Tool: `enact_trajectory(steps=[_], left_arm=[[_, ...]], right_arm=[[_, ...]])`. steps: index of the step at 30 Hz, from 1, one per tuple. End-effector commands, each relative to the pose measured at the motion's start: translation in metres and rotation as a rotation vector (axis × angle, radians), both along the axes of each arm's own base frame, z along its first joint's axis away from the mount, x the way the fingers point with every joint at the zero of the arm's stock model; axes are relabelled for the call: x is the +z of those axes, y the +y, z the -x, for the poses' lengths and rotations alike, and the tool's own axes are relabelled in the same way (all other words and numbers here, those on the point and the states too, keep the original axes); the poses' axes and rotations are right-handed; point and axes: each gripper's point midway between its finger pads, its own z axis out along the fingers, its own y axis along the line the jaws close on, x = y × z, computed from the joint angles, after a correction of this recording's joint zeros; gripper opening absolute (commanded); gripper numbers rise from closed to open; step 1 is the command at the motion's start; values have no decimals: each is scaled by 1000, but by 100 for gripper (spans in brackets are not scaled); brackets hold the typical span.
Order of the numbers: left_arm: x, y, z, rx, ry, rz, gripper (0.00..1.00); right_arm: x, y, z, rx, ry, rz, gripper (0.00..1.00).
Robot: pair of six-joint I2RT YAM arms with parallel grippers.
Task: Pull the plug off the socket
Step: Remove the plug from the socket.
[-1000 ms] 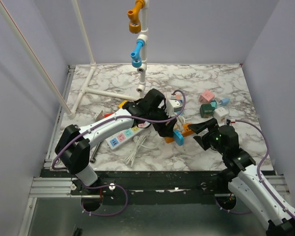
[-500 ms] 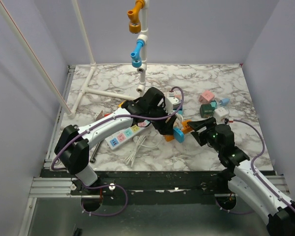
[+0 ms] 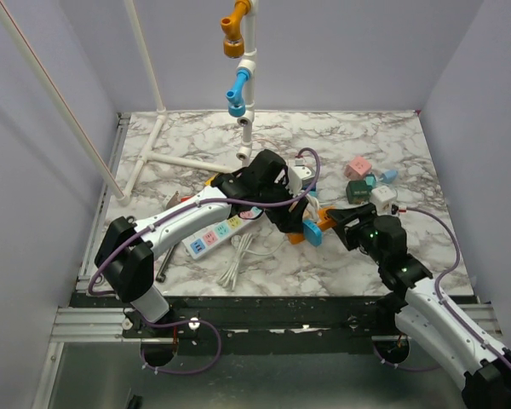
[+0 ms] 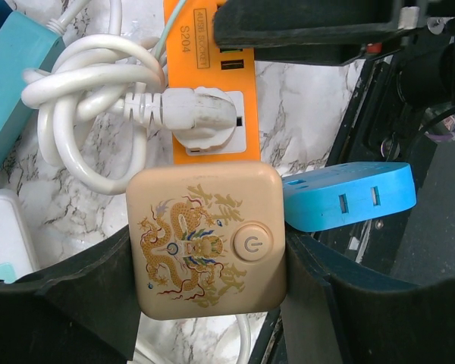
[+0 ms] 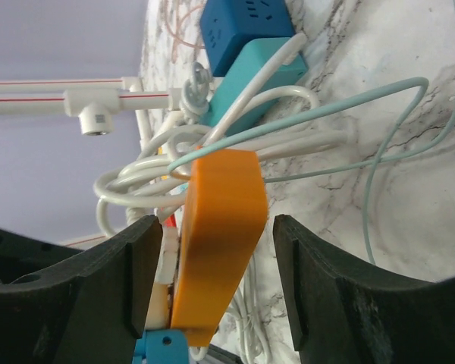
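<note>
Marble tabletop, overhead view. The white strip with pastel outlets lies slanted left of centre, partly under the left forearm. Its cord is bunched just beside it toward the near edge, and neither pincer touches it. The left pincer and right pincer meet at mid-table over the orange strip, with a blue adapter between them. Coloured cubes cluster near the right edge, and a pipe frame occupies the far left. Bare marble shows along the near edge in front of the pincers and along the far edge.

Left wrist view. The left pincer is clamped on a beige adapter with a dragon motif, both fingers pressed to its sides. The adapter overlaps the end of the orange strip. A white plug sits in that strip just above the adapter, its cable looped at left. The blue adapter lies just beside the beige one's right edge.

Right wrist view. The right pincer straddles the orange strip, jaws apart, with a thin gap visible on each side. More cable tangles beyond the strip's end, beside a teal block. Open marble lies to the right.
</note>
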Motion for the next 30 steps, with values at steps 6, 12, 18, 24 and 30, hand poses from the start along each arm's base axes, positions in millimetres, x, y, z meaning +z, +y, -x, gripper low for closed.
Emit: enact_trajectory(steps=[6, 12, 18, 24, 30], left_arm=[[55, -20, -8, 1, -65, 143, 24], [59, -25, -1, -10, -40, 158, 24], [66, -27, 0, -3, -35, 177, 24], [71, -26, -4, 12, -52, 181, 24], [83, -16, -6, 27, -62, 187, 23]], right_arm=[[8, 6, -19, -12, -44, -28, 63], [11, 6, -27, -21, -51, -9, 47], [9, 10, -27, 7, -50, 7, 35], [4, 1, -25, -5, -40, 93, 17], [-29, -13, -7, -24, 18, 147, 20]])
